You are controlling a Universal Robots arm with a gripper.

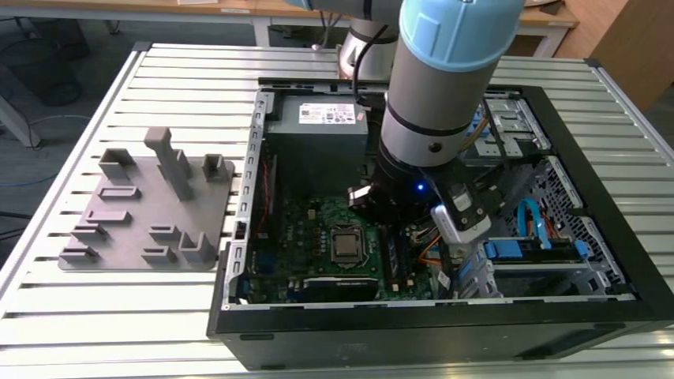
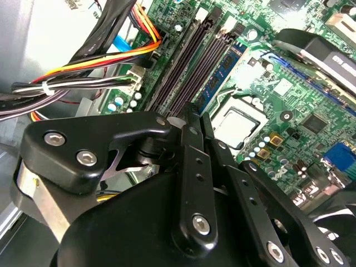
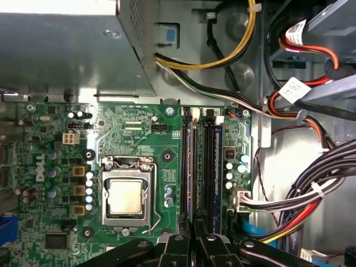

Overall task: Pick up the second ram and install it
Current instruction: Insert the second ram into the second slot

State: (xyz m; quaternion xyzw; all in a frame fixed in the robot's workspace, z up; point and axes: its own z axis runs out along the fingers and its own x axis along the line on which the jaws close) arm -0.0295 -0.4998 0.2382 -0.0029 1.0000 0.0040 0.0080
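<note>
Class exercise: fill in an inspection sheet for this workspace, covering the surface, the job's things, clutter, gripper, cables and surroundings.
Surface: slatted metal table carrying an open computer case.
Job's things: a blue ram stick stands in a slot of the green motherboard, beside long dark slots.
Clutter: grey fixture tray on the table, at the exterior view's left of the case.
Gripper: gripper hangs inside the case, above the ram slots.
Cables: bundled black, yellow and red wires beside the motherboard.
Surroundings: wooden desk beyond the table.

Green motherboard (image 3: 139,133) with filled processor socket (image 3: 125,198) beside long black memory slots (image 3: 192,167).
</note>
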